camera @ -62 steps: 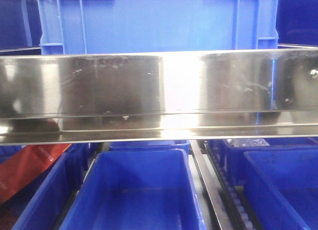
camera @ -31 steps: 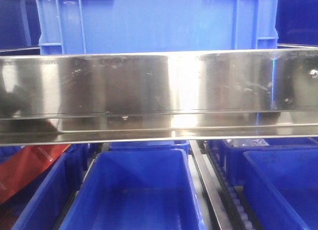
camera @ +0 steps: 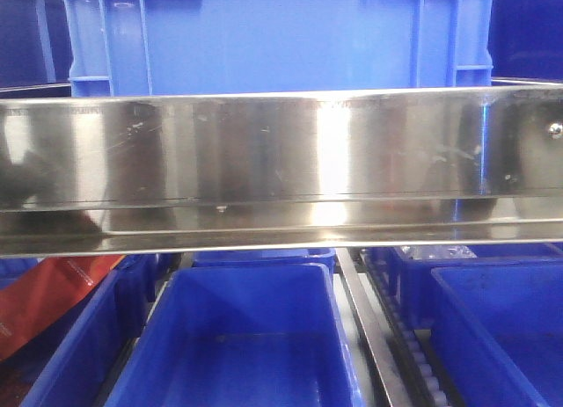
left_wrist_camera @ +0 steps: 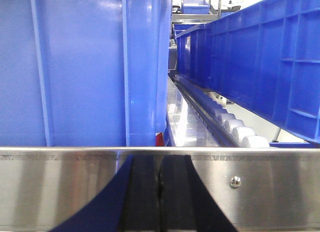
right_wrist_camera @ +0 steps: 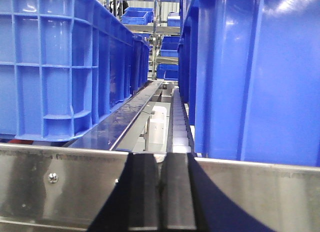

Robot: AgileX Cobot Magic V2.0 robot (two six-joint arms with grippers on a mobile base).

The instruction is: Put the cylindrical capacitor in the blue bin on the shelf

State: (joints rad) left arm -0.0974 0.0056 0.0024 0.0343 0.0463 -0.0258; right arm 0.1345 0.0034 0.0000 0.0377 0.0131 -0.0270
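Note:
The cylindrical capacitor is out of view in every frame. The shelf's wide scratched steel front rail (camera: 264, 161) spans the front view, with a large blue bin (camera: 281, 38) on the level above it and an open blue bin (camera: 237, 337) below. Neither gripper shows in the front view. In the left wrist view my left gripper (left_wrist_camera: 160, 189) is shut, black pads pressed together with nothing seen between them, right in front of the rail (left_wrist_camera: 60, 187). My right gripper (right_wrist_camera: 163, 192) is likewise shut before the rail (right_wrist_camera: 75, 187).
Roller tracks (left_wrist_camera: 230, 124) (right_wrist_camera: 177, 122) run between tall blue bins (left_wrist_camera: 75, 66) (left_wrist_camera: 260, 56) (right_wrist_camera: 60, 66) (right_wrist_camera: 250, 76). On the lower level are another blue bin (camera: 501, 328), a roller track (camera: 413, 354) and a red object (camera: 44, 301) at far left.
The bright glare on the steel rail has slid to the right and the front view has shifted very slightly. Bins stay where they were.

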